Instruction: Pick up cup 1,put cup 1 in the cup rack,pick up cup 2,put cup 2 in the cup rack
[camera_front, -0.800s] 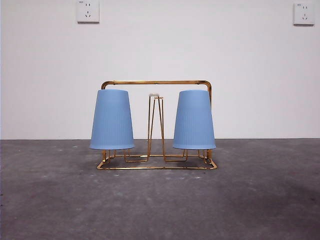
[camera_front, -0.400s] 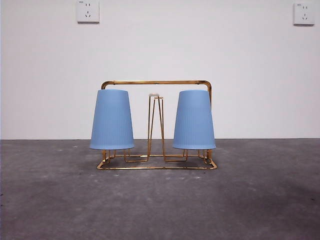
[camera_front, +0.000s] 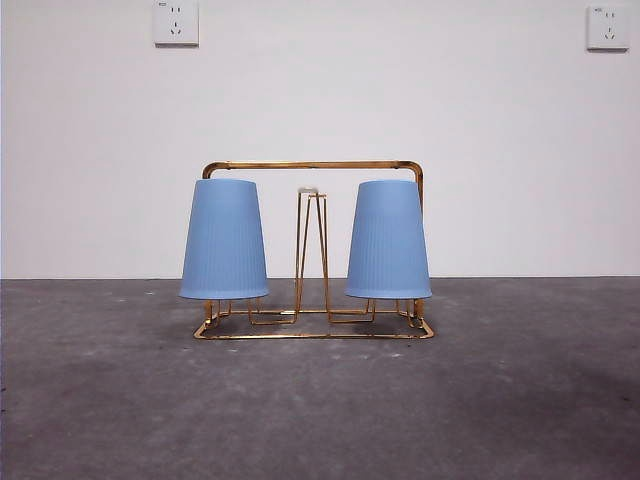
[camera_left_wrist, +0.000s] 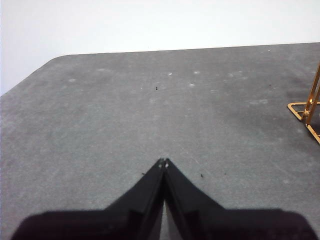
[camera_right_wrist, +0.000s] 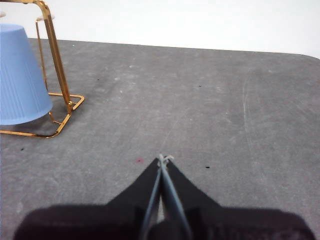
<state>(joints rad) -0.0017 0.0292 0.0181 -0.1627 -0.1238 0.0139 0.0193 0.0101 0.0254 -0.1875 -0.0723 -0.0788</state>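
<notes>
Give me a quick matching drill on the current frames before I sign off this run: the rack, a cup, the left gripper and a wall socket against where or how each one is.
Things:
1. cup rack
2. left-hand blue cup
3. left gripper
4. wall socket

States:
A. shut, holding nothing, over bare table
B. upside down on a prong of the rack
C. white, high on the wall
D. gold wire, standing on the grey table

Pairs: 1-D, 2-B, 3-A, 4-C
</notes>
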